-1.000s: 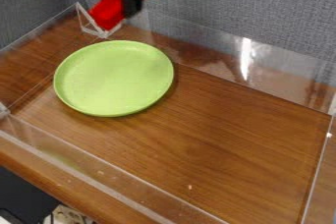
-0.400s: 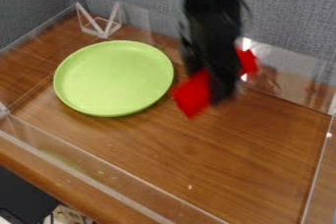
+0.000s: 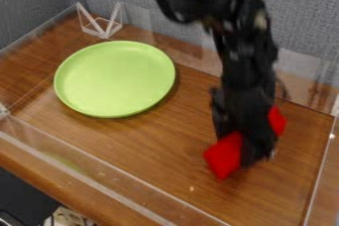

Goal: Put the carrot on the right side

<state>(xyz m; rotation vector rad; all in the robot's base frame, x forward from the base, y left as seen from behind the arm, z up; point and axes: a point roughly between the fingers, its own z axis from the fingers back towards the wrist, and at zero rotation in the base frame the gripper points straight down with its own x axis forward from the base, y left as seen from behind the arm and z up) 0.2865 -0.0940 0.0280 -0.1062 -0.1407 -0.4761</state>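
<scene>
The carrot (image 3: 228, 155) is a bright red blocky bar, low over the wooden table (image 3: 146, 141) at the right side. My gripper (image 3: 247, 136) points straight down and is shut on the carrot, whose near end sticks out toward the front left while a bit of red (image 3: 276, 120) shows behind the fingers. The black arm blurs across the upper middle of the view. Whether the carrot touches the table, I cannot tell.
A round lime-green plate (image 3: 114, 77) lies on the left half of the table. Clear acrylic walls (image 3: 252, 56) ring the table on all sides. A small clear stand (image 3: 99, 19) sits at the back left corner.
The gripper has carried the carrot from the back left, above the plate, rightward and down to just over the right side of the table.
</scene>
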